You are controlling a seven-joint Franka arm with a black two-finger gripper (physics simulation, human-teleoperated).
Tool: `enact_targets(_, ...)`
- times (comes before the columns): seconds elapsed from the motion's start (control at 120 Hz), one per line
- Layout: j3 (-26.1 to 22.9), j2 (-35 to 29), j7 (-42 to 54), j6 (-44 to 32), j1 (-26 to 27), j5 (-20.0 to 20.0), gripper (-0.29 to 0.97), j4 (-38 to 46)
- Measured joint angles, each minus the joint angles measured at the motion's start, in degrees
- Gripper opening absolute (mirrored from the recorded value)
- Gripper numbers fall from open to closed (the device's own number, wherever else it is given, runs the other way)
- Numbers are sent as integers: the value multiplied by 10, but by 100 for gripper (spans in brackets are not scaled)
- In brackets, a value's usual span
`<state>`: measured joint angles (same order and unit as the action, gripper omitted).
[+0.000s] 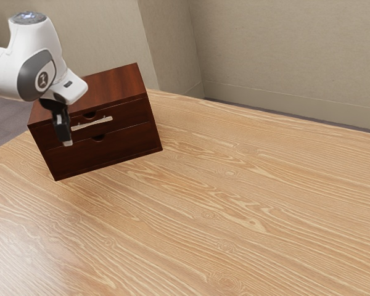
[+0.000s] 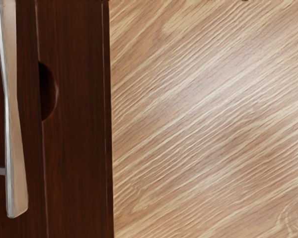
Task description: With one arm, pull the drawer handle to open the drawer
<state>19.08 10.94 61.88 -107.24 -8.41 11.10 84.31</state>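
Black two-finger gripper (image 1: 64, 131) is hovering at one end of the silver bar handle (image 1: 92, 123) on the upper drawer (image 1: 128, 113) of the dark reddish wooden cabinet (image 1: 111, 83); whether it is gripping cannot be told.

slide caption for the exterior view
Franka gripper at one end of the silver handle on a wooden drawer cabinet

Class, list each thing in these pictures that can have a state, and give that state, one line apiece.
Upper drawer: shut, flush with the one below.
Lower drawer: shut.
Handle: on the upper drawer, unpulled.
End effector: at the handle's end, grip cannot be told.
Cabinet: upright on the table.
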Motion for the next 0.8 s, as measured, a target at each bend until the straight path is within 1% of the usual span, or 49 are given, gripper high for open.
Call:
enact_targets(0.125, 0, 0, 6, -25, 0, 2, 53, 2)
enact_targets(0.3, 0, 3, 11, -60, 0, 1, 49, 3)
enact_targets(0.475, 0, 10, 15, -87, -1, -2, 47, 11)
enact_targets(0.8, -2, 32, 19, -112, -1, -14, 46, 16)
